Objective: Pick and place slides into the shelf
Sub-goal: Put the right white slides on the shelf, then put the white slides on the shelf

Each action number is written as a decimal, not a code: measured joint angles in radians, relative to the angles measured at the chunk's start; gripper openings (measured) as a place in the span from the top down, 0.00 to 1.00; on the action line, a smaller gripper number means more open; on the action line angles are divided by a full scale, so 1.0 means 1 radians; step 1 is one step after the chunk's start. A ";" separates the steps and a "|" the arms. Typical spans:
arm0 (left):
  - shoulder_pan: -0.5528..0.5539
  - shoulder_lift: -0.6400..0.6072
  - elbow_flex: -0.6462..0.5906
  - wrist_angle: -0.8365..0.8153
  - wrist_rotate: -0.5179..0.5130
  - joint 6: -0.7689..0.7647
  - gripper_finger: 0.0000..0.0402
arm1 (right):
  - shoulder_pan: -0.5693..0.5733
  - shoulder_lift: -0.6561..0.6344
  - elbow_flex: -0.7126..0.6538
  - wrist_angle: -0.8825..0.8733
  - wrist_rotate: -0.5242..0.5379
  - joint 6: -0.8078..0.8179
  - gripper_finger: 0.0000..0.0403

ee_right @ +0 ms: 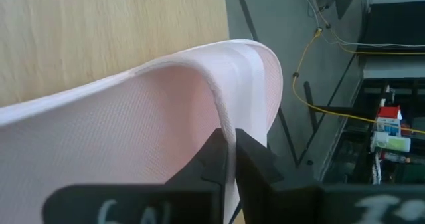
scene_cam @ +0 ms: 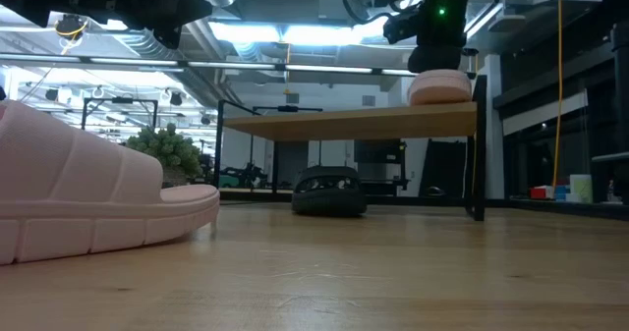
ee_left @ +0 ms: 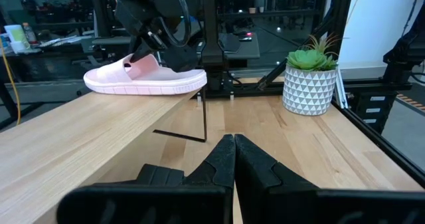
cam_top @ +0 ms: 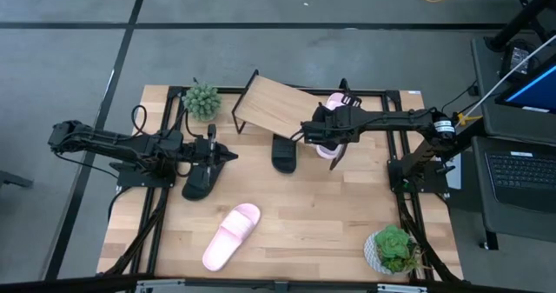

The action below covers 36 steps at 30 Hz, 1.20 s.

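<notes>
The shelf (cam_top: 269,102) stands tilted at the table's far side. A pale pink slide (ee_left: 143,78) sits at the right end of its board, also seen in the low view (scene_cam: 439,85). My right gripper (ee_right: 229,141) is shut on this slide. A black slide (cam_top: 284,152) lies on the table just in front of the shelf. Another black slide (cam_top: 198,182) lies beside my left gripper (cam_top: 228,156), which is shut and hovers over the table. The second pink slide (cam_top: 230,235) rests sole-down near the table's near edge. My right gripper pinches the edge of the pink slide's wide strap (ee_right: 222,111) between its two fingers. It comes at it from above, slanting. The slide's sole (ee_left: 153,88) rests on the shelf board, near the board's right end.
A small green plant (cam_top: 201,100) stands left of the shelf. A potted succulent (cam_top: 391,248) sits at the table's near right corner. Black frame rails (cam_top: 382,91) run along the table's edges. Bare tabletop (cam_top: 313,215) lies between the near pink slide and the succulent.
</notes>
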 joint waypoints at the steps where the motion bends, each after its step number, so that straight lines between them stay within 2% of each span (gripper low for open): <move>1: 0.000 0.000 0.000 0.000 0.000 0.000 1.00 | 0.000 0.000 0.000 0.000 0.000 0.000 0.93; 4: 0.000 0.000 0.000 0.000 0.000 0.000 1.00 | 0.000 0.000 0.000 0.000 -0.004 0.000 0.89; 14: 0.000 0.000 0.000 0.000 0.000 0.000 1.00 | 0.000 0.000 0.000 0.000 -0.011 0.003 0.65; 21: 0.000 0.000 0.000 0.000 0.000 0.000 1.00 | 0.000 0.000 0.048 -0.003 -0.079 -0.023 0.58; 31: 0.000 0.000 0.000 -0.001 0.000 0.000 1.00 | 0.036 0.001 0.221 -0.030 -0.085 -0.044 0.62; 34: 0.000 0.000 0.000 -0.002 0.000 0.001 1.00 | 0.072 0.000 0.290 -0.042 -0.093 -0.016 0.69; 36: 0.000 0.000 0.000 -0.002 0.000 0.005 1.00 | 0.106 0.000 0.343 -0.058 -0.094 0.004 0.79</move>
